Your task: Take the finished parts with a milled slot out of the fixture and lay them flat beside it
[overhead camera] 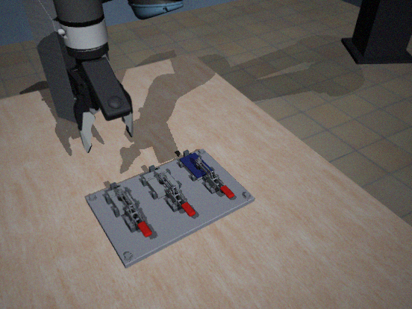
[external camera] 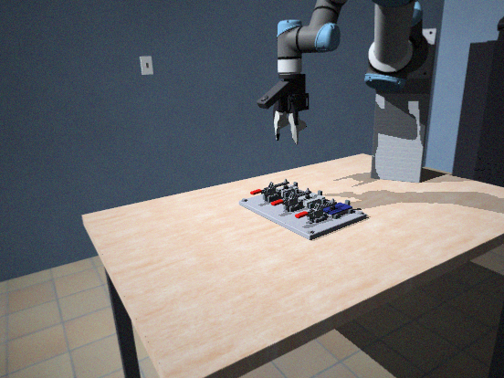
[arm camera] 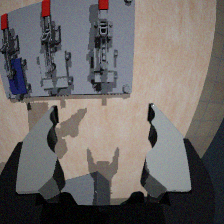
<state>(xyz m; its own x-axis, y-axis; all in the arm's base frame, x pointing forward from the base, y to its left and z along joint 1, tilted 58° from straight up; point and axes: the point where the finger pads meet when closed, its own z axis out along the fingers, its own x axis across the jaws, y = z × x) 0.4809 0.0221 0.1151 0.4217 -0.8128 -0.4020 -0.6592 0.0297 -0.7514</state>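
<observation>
The grey fixture plate (overhead camera: 164,233) (external camera: 274,212) (arm camera: 127,50) lies on the table with three clamps in a row. The blue blank (overhead camera: 189,164) (external camera: 337,209) (arm camera: 19,80) sits under the clamp at one end. A grey part (overhead camera: 151,180) (arm camera: 52,82) sits at the middle clamp, another (overhead camera: 116,195) (arm camera: 111,75) at the other end. Clamp arms reach over all three; slots are too small to make out. My gripper (overhead camera: 110,143) (external camera: 287,141) (arm camera: 102,105) is partly open and empty, high above the table behind the fixture.
Red clamp handles (overhead camera: 145,228) (overhead camera: 188,209) (overhead camera: 228,191) point away from the gripper and lie low. Stops and bolt heads stand up from the plate. The wooden table (overhead camera: 280,242) (external camera: 192,256) extends around the fixture. The arm's pedestal (external camera: 397,155) stands at the back.
</observation>
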